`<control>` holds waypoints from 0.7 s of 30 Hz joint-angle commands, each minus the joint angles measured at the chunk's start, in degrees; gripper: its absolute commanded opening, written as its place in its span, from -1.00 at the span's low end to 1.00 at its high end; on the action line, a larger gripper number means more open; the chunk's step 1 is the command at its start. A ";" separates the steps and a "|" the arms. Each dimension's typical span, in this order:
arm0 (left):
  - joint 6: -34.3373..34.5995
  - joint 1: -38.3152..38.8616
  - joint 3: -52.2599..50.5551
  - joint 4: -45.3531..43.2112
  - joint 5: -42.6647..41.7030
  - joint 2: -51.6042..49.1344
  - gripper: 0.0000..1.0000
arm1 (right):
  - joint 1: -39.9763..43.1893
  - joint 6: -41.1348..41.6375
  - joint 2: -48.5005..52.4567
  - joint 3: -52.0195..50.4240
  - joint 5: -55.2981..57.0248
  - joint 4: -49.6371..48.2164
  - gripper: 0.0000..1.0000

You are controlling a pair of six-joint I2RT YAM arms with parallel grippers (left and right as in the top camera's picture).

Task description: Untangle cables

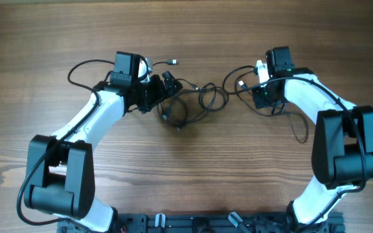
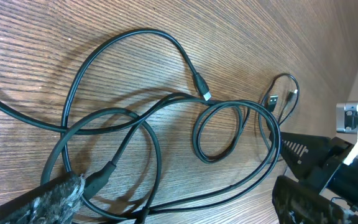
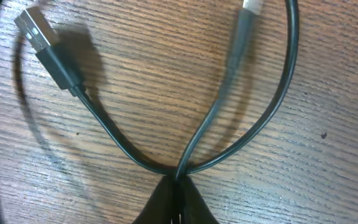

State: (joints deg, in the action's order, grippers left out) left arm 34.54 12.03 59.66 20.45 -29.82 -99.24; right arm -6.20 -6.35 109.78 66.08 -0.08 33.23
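My right pincer (image 3: 178, 191) is clamped on two strands of the cables (image 1: 196, 100). The tangle stretches left from it, toward the table's (image 1: 193, 175) middle, nearer my left pincer (image 1: 167, 96), whose jaws stand apart.

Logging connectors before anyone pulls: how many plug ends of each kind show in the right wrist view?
Flat USB-A plug: 1
Smaller light-tipped plug, cut off by the top edge: 1
Total: 2
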 commanded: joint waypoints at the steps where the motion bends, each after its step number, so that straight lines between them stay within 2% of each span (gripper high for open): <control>1: -1.14 0.17 0.35 -0.02 0.15 -0.44 1.00 | 0.55 0.98 0.68 -1.31 1.27 0.46 -0.91; 4: -1.14 0.17 0.35 -0.02 0.15 -0.44 1.00 | 1.88 4.72 -0.87 1.27 1.33 2.25 -0.91; 12: -1.14 0.17 0.35 -0.02 0.15 -0.44 1.00 | 2.93 4.44 -14.12 6.36 0.33 7.02 -0.91; 16: -1.14 0.17 0.35 -0.02 0.15 -0.44 1.00 | 2.78 -1.86 -17.66 6.34 -10.21 8.66 -0.91; 21: -1.14 0.17 0.35 -0.04 0.15 -0.44 1.00 | 2.34 -7.74 -15.47 5.42 -15.41 9.51 -0.90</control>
State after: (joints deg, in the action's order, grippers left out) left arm 34.54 12.03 59.66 20.45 -29.82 -99.24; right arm -3.22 -8.32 91.79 72.27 -8.88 41.93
